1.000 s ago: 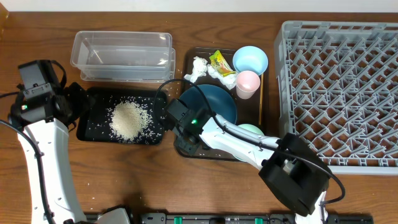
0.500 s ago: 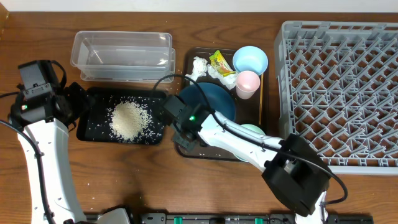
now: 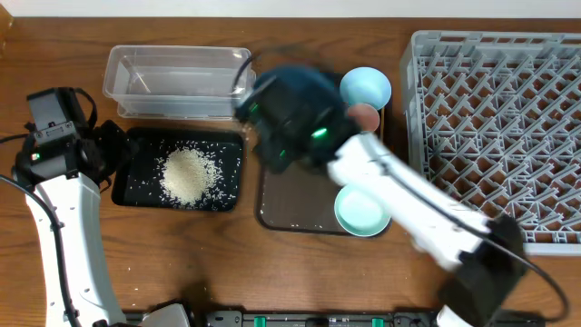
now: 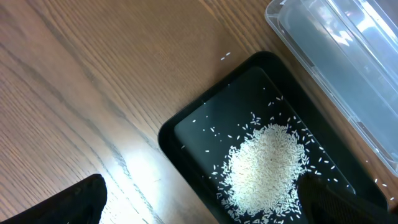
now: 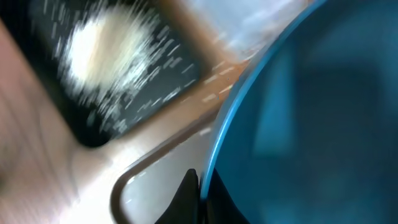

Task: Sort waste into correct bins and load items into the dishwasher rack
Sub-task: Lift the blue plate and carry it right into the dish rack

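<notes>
My right gripper is shut on the rim of the large dark blue dish, held tilted in the air above the back of the brown tray; that arm is motion-blurred. In the right wrist view the dish fills the right side, with its bright rim pinched between my fingers. Loose white rice lies heaped in the black tray. My left gripper hangs open at that tray's left edge, beside the rice. The grey rack stands at the right.
The clear tub sits behind the black tray. On the brown tray stands a mint-green bowl; a light blue bowl and a pink cup are at its back, partly behind the arm.
The right gripper has lifted the dark blue dish off the brown tray and swung it up and back, uncovering the mint-green bowl. The left arm has not moved.
</notes>
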`<state>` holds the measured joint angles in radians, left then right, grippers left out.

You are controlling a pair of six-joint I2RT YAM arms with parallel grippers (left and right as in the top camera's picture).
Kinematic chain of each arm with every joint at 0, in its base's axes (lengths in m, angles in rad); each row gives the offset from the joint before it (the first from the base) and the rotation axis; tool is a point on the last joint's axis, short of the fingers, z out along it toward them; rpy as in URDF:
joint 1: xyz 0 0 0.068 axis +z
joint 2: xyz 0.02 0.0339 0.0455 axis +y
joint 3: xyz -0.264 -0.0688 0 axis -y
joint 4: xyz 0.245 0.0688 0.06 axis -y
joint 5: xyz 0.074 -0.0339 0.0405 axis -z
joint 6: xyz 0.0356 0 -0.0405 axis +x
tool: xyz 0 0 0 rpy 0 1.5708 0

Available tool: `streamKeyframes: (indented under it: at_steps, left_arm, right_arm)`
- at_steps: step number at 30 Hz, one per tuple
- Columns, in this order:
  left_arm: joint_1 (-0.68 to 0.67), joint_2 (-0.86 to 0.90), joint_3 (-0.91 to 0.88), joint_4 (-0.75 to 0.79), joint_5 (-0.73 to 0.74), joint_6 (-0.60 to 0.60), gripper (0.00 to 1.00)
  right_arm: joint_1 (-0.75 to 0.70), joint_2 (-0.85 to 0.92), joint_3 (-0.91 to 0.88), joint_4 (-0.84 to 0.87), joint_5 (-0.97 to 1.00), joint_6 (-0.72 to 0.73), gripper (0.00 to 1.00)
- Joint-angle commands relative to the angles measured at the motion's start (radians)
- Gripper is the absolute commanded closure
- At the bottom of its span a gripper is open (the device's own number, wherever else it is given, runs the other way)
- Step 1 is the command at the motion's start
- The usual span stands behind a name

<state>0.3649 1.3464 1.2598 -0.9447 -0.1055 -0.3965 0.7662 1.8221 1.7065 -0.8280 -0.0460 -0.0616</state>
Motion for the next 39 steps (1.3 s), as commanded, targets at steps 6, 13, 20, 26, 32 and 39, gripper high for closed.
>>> streamKeyframes:
  at_steps: [6,13,20,26,32,39]
  left_arm:
    - [0.004,-0.005,0.02,-0.004,-0.012,-0.002,0.0]
    - [0.004,-0.005,0.02,-0.004,-0.012,-0.002,0.0]
    - [0.004,-0.005,0.02,-0.004,-0.012,-0.002,0.0]
    - [0.004,-0.005,0.02,-0.004,-0.011,-0.002,0.0]
    - [0.004,-0.005,0.02,-0.004,-0.011,-0.002,0.0]
    - [0.004,-0.005,0.02,-0.004,-0.011,-0.002,0.0]
  right_arm:
    - [-0.388,-0.182,0.039,0.063,-0.302,0.031,0.99]
    - [-0.755,-0.17,0.037,0.079,-0.69,0.038,0.99]
    - [-1.011,-0.109,0.031,0.122,-0.964,0.044,0.99]
    - [-1.09,-0.003,0.031,0.191,-1.086,0.076,0.99]
    - [-1.093,0.131,0.031,0.297,-1.176,0.077,0.99]
    - [-1.112,0.209,0.031,0.481,-1.267,0.207,0.99]
